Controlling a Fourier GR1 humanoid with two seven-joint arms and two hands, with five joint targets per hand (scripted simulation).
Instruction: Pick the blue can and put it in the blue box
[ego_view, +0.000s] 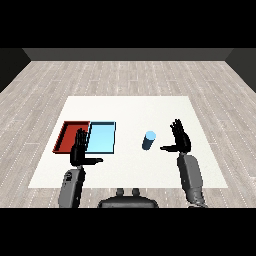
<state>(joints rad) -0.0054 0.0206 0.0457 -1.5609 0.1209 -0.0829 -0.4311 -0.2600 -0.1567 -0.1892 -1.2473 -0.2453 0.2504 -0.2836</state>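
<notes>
The blue can (148, 140) stands upright on the white counter (200, 170), between the blue box (102, 138) and the right hand (180, 141), whose fingers are straight and open just beside it, holding nothing. That hand should close round the can's body before lifting. The left hand (80, 151), also open, hovers over the adjoining red tray (71, 136) and blue box, possibly obstructing placement.

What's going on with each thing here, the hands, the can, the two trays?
Small blue cylindrical can: upright on the white table, not held.
Flat light blue tray: holds nothing.
Flat red tray: holds nothing.
Black right hand: open, beside the can.
Black left hand: open.
</notes>
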